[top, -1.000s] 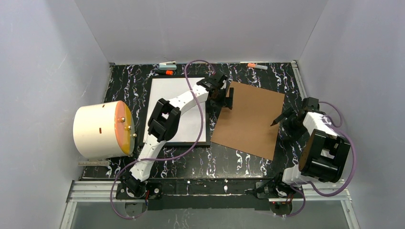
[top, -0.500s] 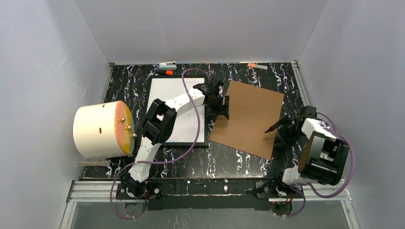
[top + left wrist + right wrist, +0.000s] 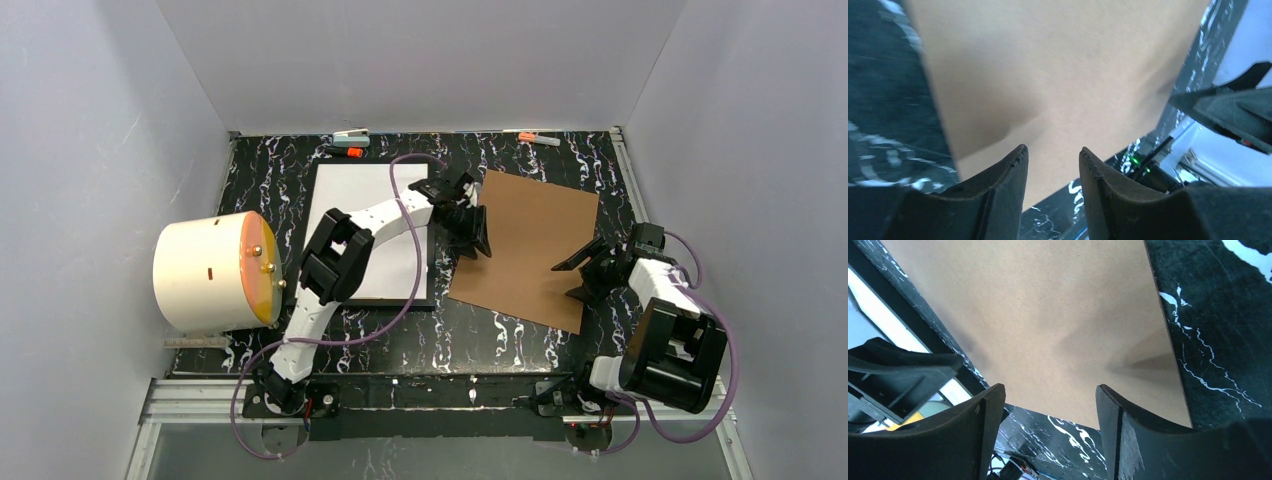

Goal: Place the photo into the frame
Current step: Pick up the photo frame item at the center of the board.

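Note:
The photo (image 3: pixel 366 225) lies white back up inside the thin black frame (image 3: pixel 362 302) at the table's left centre; its sunflower side is hidden. The brown backing board (image 3: pixel 530 250) lies flat to the right of the frame. My left gripper (image 3: pixel 468 232) is open and empty over the board's left edge; the left wrist view shows its jaws (image 3: pixel 1051 150) apart above the board (image 3: pixel 1048 65). My right gripper (image 3: pixel 578 270) is open and empty at the board's right edge, its jaws (image 3: pixel 1048 387) spread above the board (image 3: pixel 1048 305).
A cream cylinder with an orange face (image 3: pixel 215 270) lies at the left. Markers (image 3: pixel 350 152) (image 3: pixel 540 138) and a white clip (image 3: pixel 350 133) lie along the far edge. A pale strip (image 3: pixel 197 342) lies in front of the cylinder. Grey walls enclose the black marbled table (image 3: pixel 480 335).
My right gripper has shifted a little at the board's right edge. My left gripper has moved nearer, from the board's far left corner along its left edge. The board barely shifted.

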Controlling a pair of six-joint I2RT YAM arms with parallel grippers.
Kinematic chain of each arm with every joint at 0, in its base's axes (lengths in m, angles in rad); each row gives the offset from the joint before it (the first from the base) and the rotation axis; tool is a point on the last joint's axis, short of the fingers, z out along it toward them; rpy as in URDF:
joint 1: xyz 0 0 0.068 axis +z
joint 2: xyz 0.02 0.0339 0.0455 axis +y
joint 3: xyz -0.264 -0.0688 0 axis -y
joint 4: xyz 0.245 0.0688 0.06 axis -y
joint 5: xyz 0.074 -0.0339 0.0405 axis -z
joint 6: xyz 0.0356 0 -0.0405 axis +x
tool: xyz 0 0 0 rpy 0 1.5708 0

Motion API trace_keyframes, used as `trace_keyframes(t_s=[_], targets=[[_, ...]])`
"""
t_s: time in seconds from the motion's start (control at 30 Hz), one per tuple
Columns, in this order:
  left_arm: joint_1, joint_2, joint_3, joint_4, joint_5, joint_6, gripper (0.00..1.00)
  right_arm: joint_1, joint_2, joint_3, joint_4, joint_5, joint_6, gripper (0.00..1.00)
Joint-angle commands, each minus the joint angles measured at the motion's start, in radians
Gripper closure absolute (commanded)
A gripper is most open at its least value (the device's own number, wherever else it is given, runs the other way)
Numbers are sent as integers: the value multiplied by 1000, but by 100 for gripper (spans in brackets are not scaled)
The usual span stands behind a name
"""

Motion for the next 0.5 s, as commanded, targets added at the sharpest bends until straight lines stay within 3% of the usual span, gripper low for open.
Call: trace_keyframes(t_s=[0.0,0.13,0.3,0.47], targets=[[-24,-60,22,22,88,-26,61,0,-29,13,25,-41,34,25],[-24,-87,22,5,21,-22,61,0,-27,6,9,-17,24,26],[-22,-117,32,-128,-231,62,41,0,-31,65,-91,169,-27,21],[-24,-93,-6,-178,-302,83,33,0,-38,110,-177,369,-47,13]])
